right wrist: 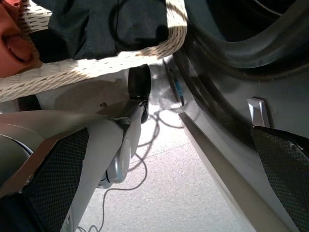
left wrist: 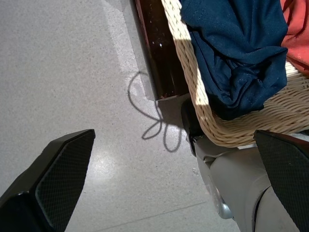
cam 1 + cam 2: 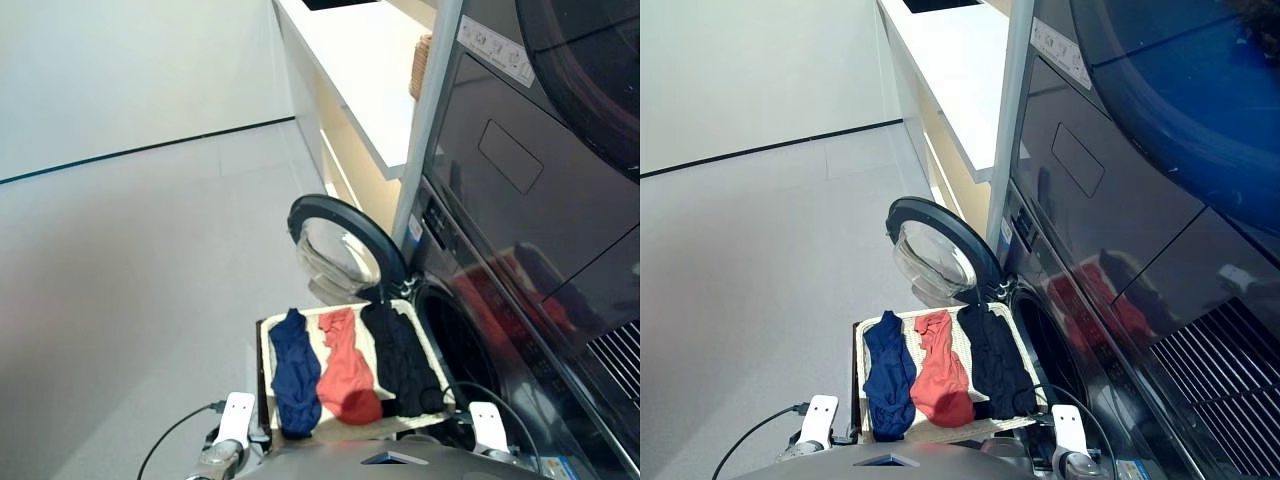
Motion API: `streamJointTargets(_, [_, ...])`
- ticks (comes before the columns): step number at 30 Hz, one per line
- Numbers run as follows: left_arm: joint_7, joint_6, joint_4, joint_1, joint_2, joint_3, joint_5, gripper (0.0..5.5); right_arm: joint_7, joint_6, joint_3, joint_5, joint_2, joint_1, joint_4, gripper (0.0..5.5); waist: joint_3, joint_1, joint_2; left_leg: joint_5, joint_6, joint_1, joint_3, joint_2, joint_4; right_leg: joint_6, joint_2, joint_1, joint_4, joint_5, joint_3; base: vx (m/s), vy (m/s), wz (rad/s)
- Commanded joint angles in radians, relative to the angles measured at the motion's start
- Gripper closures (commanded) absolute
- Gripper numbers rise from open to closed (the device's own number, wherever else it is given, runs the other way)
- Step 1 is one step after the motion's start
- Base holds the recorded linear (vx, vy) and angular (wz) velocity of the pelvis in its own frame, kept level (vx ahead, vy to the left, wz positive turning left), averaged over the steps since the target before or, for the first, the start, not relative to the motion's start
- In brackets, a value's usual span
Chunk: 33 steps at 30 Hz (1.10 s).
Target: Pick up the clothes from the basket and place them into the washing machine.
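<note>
The cream wicker basket (image 3: 436, 372) stands in front of me, and three clothes lie side by side in it: navy blue (image 3: 293, 375), red-orange (image 3: 346, 370) and black (image 3: 403, 360). To its right the dark grey washing machine shows its drum mouth (image 3: 465, 345), with the round porthole door (image 3: 340, 240) swung open beyond the basket. My left gripper (image 2: 174, 140) hangs open over the floor beside the basket's near left corner, where the navy garment (image 2: 236, 53) rests. My right gripper (image 1: 169, 140) is open and empty by the near right corner, close to the machine's front (image 1: 241, 77).
A dark appliance (image 3: 540, 120) is stacked above the machine. A white counter (image 3: 360, 70) runs along the back with a woven object (image 3: 421, 65) on it. Grey floor (image 3: 130, 280) spreads to the left. The basket sits on a dark brown stand (image 2: 161, 63). A black cable (image 3: 170, 435) trails near my left arm.
</note>
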Motion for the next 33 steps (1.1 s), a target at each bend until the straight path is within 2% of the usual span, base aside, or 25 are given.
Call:
streamJointTargets(1, [-0.005, -0.024, 0.038, -0.084, 0.003, -0.023, 0.008, 0.00, -0.002, -0.015, 0.019, 0.041, -0.015, -0.077, 0.044, 0.00, 0.034, -0.019, -0.026, 0.040, -0.062, -0.005, 0.050, 0.052, -0.004, 0.039, -0.030, 0.045, 0.004, -0.002, -0.061, 0.000, 0.000, 0.000])
streamJointTargets(11, [0.010, -0.023, 0.049, -0.088, 0.004, -0.006, -0.002, 0.00, -0.015, -0.016, 0.027, 0.014, -0.012, -0.084, 0.049, 0.00, 0.033, -0.016, -0.032, 0.029, -0.056, 0.005, 0.051, 0.041, -0.004, 0.042, -0.039, 0.051, 0.004, -0.001, -0.057, 0.000, 0.000, 0.000])
streamJointTargets(19, [0.070, -0.055, -0.053, -0.113, 0.016, -0.018, -0.018, 0.00, -0.067, -0.058, 0.045, 0.019, -0.020, -0.081, -0.091, 0.00, 0.057, -0.024, -0.033, 0.032, -0.053, -0.003, 0.048, 0.039, -0.004, 0.044, -0.039, 0.036, 0.012, 0.001, -0.051, 0.000, 0.000, 0.000])
streamJointTargets(25, [0.136, -0.093, -0.294, -0.153, 0.017, -0.042, -0.136, 0.00, -0.095, -0.091, 0.086, 0.074, -0.042, -0.091, -0.442, 0.00, 0.115, -0.034, -0.027, 0.059, -0.052, -0.057, 0.044, 0.051, -0.004, 0.042, -0.032, -0.050, 0.065, -0.002, -0.036, -0.081, -0.005, 0.027])
streamJointTargets(30, [0.223, -0.097, -0.459, -0.234, 0.020, -0.099, -0.168, 0.00, -0.126, -0.110, 0.137, 0.063, -0.094, -0.113, -0.802, 0.00, 0.191, -0.048, -0.028, 0.095, -0.058, -0.132, 0.054, 0.070, -0.004, 0.040, -0.017, -0.168, 0.126, -0.002, -0.018, -0.104, -0.017, -0.067])
streamJointTargets(33, [0.246, -0.093, -0.518, -0.268, 0.021, -0.117, -0.194, 0.00, -0.143, -0.117, 0.144, 0.060, -0.110, -0.125, -0.915, 0.00, 0.218, -0.049, -0.031, 0.109, -0.056, -0.162, 0.058, 0.077, -0.004, 0.040, -0.013, -0.217, 0.161, -0.009, -0.010, -0.078, -0.029, -0.050])
